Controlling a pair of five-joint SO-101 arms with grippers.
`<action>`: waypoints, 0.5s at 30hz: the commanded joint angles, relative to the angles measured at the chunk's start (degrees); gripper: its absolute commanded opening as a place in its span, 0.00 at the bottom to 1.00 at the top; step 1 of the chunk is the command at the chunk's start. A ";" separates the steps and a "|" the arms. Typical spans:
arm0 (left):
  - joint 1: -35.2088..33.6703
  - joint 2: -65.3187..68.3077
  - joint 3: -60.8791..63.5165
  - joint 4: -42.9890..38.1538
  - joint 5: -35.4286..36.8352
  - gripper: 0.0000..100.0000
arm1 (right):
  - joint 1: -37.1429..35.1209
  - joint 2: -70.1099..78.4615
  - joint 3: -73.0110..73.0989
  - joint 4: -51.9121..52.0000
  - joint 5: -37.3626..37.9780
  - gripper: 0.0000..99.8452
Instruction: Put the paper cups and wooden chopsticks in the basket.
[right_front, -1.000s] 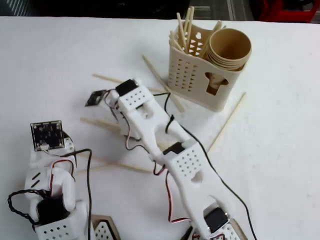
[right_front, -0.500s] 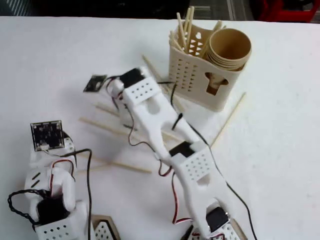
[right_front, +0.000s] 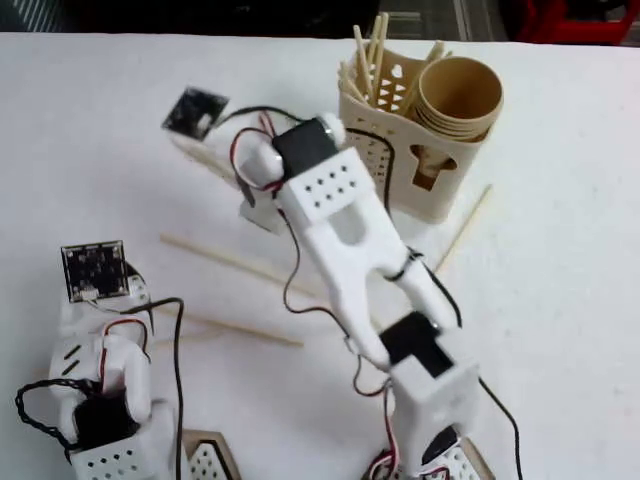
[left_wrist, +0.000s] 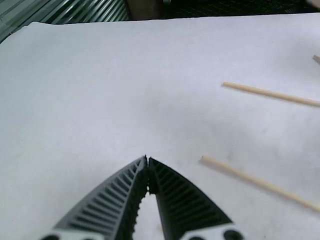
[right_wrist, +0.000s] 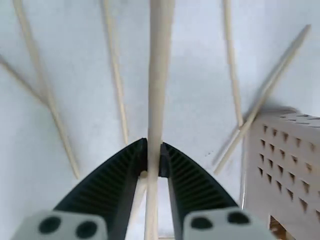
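Pinching one chopstick (right_wrist: 159, 70) in tight jaws of the right gripper (right_wrist: 153, 146), beside the basket (right_front: 440, 190) at one o'clock; risks swivelling and catching the rim, with left gripper (left_wrist: 147, 161) closed on nothing

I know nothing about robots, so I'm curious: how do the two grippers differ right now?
The left gripper is shut on nothing; the right gripper is shut on a wooden chopstick. The left gripper sits over bare table, two chopsticks lying off to one side; the right gripper is beside the basket, over several loose chopsticks. Both have black ribbed fingers.
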 joint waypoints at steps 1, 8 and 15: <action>-0.22 -0.66 -0.44 -0.26 0.09 0.03 | 1.36 -6.64 -0.44 -3.30 -3.25 0.02; -0.22 -0.66 -0.44 -0.26 0.09 0.03 | 1.45 -12.62 -0.44 -10.95 -9.14 0.02; -0.22 -0.66 -0.44 -0.26 0.09 0.03 | 4.09 -17.80 -0.44 -19.56 -13.36 0.02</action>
